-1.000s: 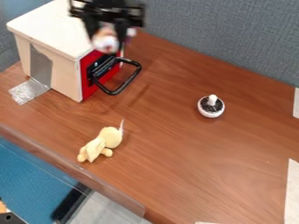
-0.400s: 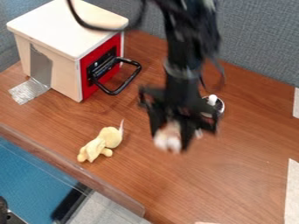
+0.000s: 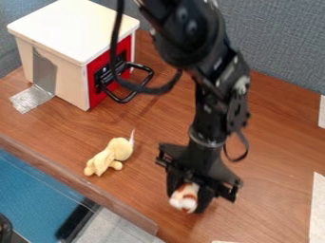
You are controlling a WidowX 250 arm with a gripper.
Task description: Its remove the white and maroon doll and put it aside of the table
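Tabletop (image 3: pixel 274 142) of brown wood, grey fabric partition (image 3: pixel 279 42) behind, tool (image 3: pixel 185 199) gripping doll (image 3: pixel 183 203).

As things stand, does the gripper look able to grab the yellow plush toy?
Probably not yet: the gripper holds the white and maroon doll and would likely have to release it first. Nothing seems to block the way across to the yellow plush toy.

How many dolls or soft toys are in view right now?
2. The white and maroon doll is held in the claw over the table's near side; the yellow soft toy lies left of it in the picture. The arm could hide another.
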